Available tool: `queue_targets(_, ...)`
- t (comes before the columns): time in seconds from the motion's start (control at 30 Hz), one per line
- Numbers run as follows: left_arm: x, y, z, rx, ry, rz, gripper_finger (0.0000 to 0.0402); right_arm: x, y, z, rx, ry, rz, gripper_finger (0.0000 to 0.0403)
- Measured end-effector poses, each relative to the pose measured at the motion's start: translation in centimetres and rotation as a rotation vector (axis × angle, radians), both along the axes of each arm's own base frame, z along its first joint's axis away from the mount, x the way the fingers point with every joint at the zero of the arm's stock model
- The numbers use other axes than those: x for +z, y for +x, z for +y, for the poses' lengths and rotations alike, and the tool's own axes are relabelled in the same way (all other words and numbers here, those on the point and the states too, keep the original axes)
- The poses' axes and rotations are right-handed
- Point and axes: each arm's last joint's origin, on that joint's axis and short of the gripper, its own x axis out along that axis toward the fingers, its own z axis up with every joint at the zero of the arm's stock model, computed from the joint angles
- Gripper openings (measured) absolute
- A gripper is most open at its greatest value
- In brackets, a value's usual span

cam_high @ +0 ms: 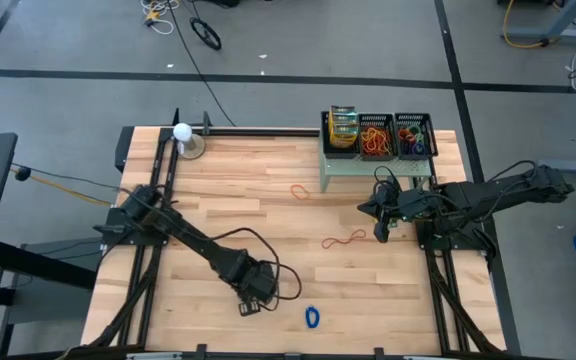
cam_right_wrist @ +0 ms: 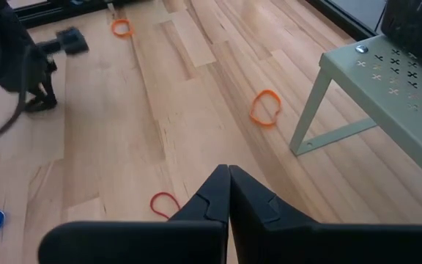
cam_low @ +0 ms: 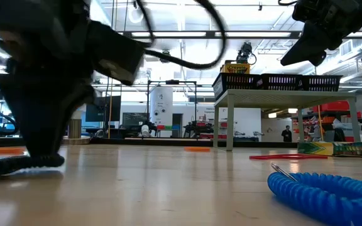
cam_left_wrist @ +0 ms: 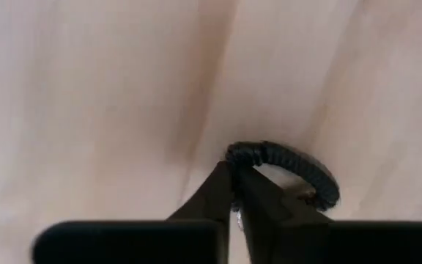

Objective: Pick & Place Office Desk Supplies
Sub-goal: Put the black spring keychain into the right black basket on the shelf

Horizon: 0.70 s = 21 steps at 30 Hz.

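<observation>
The left end effector [cam_high: 249, 303] is low over the near part of the wooden counter [cam_high: 268, 210], a little left of the middle. Its two dark fingers [cam_left_wrist: 226, 194] are pinched together on a black coiled band [cam_left_wrist: 299, 167] that lies flat on the wood. In the low view that band [cam_low: 21, 164] shows as a dark loop on the counter, right under the left arm.

The right end effector [cam_high: 380, 232] hangs above the counter on the right side, just in front of the pale green shelf [cam_high: 368, 166]. Its fingers [cam_right_wrist: 218, 192] are closed tight with nothing between them.

A blue coiled band [cam_high: 313, 317] lies near the front edge of the counter, just to the right of the left end effector but apart from it. A red band [cam_high: 345, 240] lies flat on the wood to the left of the right end effector. An orange band [cam_high: 300, 191] lies farther back, near the left leg of the shelf.

On top of the shelf stand three small black mesh trays in a row. The left tray [cam_high: 342, 150] holds yellow-and-green crayon boxes [cam_high: 343, 126]. The middle tray [cam_high: 361, 130] holds a pile of orange and red bands. The right tray [cam_high: 430, 135] holds bands of mixed colours — red, blue and green.

A white ball [cam_high: 181, 131] on a stand sits at the far left corner of the counter.
</observation>
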Motion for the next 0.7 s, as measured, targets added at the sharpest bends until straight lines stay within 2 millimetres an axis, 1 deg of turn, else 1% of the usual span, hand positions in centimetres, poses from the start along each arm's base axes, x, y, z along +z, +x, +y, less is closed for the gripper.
queue_targets(0.07,1.3,-0.2,0.3,0.053,0.046,-0.055,0.0010,0.0,0.0,0.0,-0.002,0.002,-0.001,0.0007)
queue_targets(0.13,2.9,-0.1,0.5,0.104,0.070,-0.154,0.0010,0.0,0.0,0.0,-0.009,0.013,-0.004,0.0007)
queue_targets(0.17,3.5,-0.2,0.7,0.128,0.081,-0.203,0.0010,0.0,0.0,0.0,-0.017,0.025,-0.007,0.0007)
queue_targets(0.3,3.9,-0.8,1.9,0.201,0.079,-0.371,0.0007,0.0,0.0,0.0,-0.072,0.106,-0.031,0.0007)
queue_targets(0.37,3.7,-1.4,2.9,0.230,0.053,-0.454,0.0006,0.0,0.1,0.0,-0.094,0.140,-0.043,0.0007)
queue_targets(0.47,2.4,-2.1,5.0,0.278,0.006,-0.577,0.0006,-0.1,0.7,0.2,-0.115,0.175,-0.054,0.0007)
queue_targets(0.53,1.7,-2.1,6.6,0.328,-0.027,-0.681,0.0007,-0.4,1.4,0.6,-0.128,0.192,-0.063,0.0007)
queue_targets(0.7,0.5,-1.9,10.4,0.474,-0.094,-0.874,0.0009,-2.1,3.9,2.0,-0.165,0.244,-0.056,0.0007)
